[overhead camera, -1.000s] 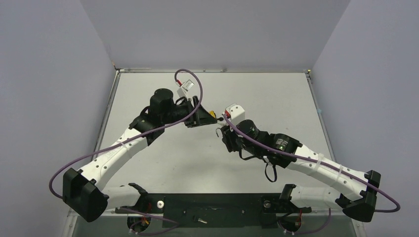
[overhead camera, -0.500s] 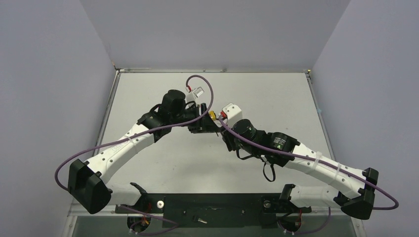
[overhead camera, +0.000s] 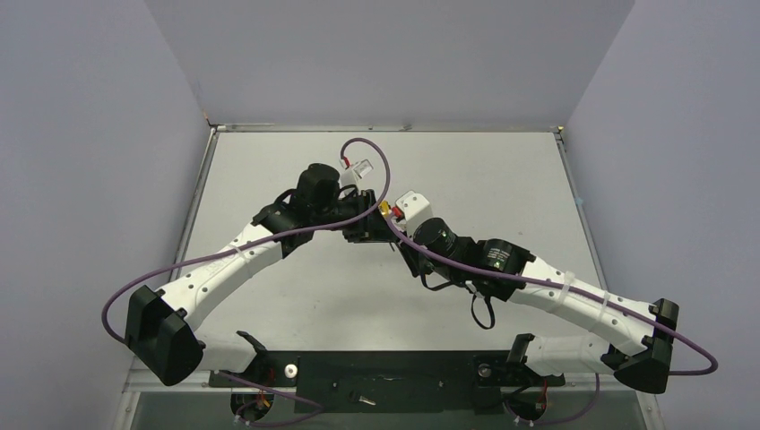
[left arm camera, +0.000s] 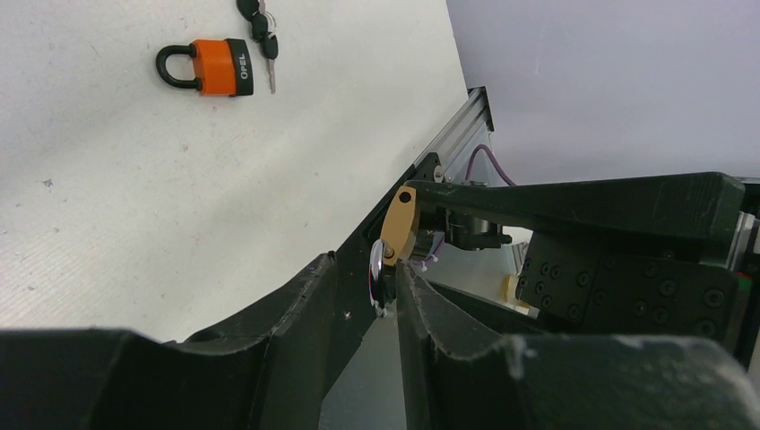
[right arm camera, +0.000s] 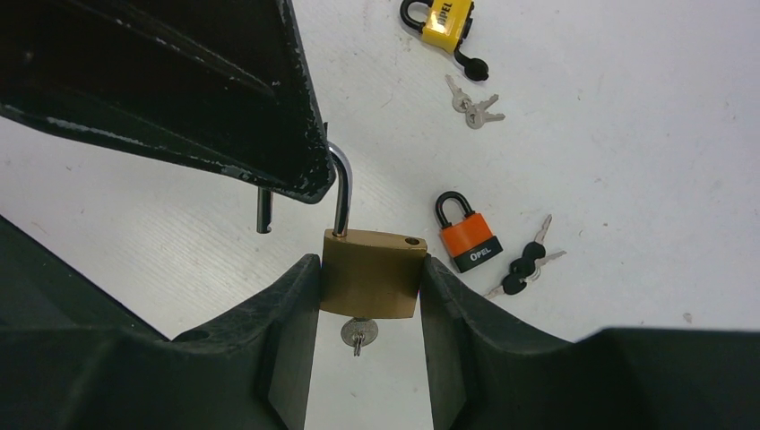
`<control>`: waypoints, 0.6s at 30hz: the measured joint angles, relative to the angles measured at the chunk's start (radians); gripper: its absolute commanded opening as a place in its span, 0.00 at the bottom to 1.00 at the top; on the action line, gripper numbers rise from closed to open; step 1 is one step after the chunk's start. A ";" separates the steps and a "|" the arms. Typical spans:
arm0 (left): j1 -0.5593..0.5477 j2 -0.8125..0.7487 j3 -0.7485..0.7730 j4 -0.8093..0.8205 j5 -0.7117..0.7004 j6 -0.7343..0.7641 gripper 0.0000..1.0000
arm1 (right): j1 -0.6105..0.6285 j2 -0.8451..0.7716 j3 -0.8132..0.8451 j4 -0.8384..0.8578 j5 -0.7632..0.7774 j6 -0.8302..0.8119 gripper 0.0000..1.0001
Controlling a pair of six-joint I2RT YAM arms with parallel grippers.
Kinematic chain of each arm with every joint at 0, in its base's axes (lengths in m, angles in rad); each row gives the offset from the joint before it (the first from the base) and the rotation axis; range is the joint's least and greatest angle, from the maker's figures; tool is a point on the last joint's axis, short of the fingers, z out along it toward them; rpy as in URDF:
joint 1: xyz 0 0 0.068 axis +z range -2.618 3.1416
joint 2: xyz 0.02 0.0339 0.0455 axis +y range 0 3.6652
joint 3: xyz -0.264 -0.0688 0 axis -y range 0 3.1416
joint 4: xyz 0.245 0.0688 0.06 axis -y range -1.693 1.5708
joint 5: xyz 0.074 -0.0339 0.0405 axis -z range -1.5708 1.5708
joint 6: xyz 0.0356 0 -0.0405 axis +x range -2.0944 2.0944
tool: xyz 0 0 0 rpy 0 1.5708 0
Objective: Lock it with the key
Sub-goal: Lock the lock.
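A brass padlock hangs above the table with my right gripper shut on the sides of its body. The small silver key sticks out of the lock's underside. The silver shackle is raised, and its free end hangs clear of the body. My left gripper meets the lock from the other side. Its fingers are closing around the shackle, and the brass body shows edge-on just beyond. In the top view both grippers meet mid-table at the padlock.
On the table below lie an orange padlock with a black shackle and black-headed keys beside it. Farther off are a yellow padlock and a pair of loose silver keys.
My left arm has lowered slightly to the held padlock and its jaws have narrowed around the shackle. The right gripper has turned slightly with the padlock.
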 measured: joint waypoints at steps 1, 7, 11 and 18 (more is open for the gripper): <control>0.000 0.000 0.000 0.002 0.000 0.000 0.27 | 0.002 0.000 0.000 -0.001 0.000 0.000 0.00; 0.000 0.008 0.000 0.008 0.001 -0.001 0.24 | 0.011 0.000 0.001 -0.004 0.000 0.000 0.00; 0.000 0.013 -0.011 0.021 0.005 -0.004 0.20 | 0.011 0.002 0.001 -0.005 0.001 -0.001 0.00; 0.000 0.014 -0.027 0.043 0.016 -0.023 0.00 | 0.011 0.007 0.001 -0.013 0.006 -0.004 0.00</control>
